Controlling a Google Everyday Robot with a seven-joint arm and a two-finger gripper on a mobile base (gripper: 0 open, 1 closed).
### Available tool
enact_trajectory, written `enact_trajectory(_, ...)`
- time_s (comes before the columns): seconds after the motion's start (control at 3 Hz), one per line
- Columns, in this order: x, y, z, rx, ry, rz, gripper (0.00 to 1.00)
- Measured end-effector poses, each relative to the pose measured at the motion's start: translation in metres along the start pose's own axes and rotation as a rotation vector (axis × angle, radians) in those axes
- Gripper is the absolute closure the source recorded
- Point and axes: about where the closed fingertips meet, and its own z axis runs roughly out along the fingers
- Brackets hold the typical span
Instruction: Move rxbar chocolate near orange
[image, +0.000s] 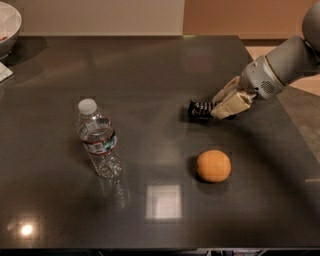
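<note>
The rxbar chocolate (200, 109) is a small black wrapper with white lettering, held at the tips of my gripper (216, 109) right of the table's middle. The gripper is shut on the bar's right end and keeps it low over the dark table (150, 65); I cannot tell whether the bar touches the surface. The arm reaches in from the upper right. The orange (213, 166) sits on the table in front of the bar, a little to its right, with a gap of roughly one orange's width between them.
A clear water bottle (99, 140) with a white cap stands upright on the left half of the table. A white bowl (7, 22) is at the far left corner, with a white paper edge (4, 72) below it. The table's right edge runs close behind the arm.
</note>
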Motion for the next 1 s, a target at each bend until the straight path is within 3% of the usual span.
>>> enact_trajectory(0.67, 0.023, 0.044, -0.011, -0.066, -0.029, -0.01, 1.0)
enact_trajectory(1.0, 0.028, 0.058, -0.006, -0.096, -0.04, -0.017, 0.83)
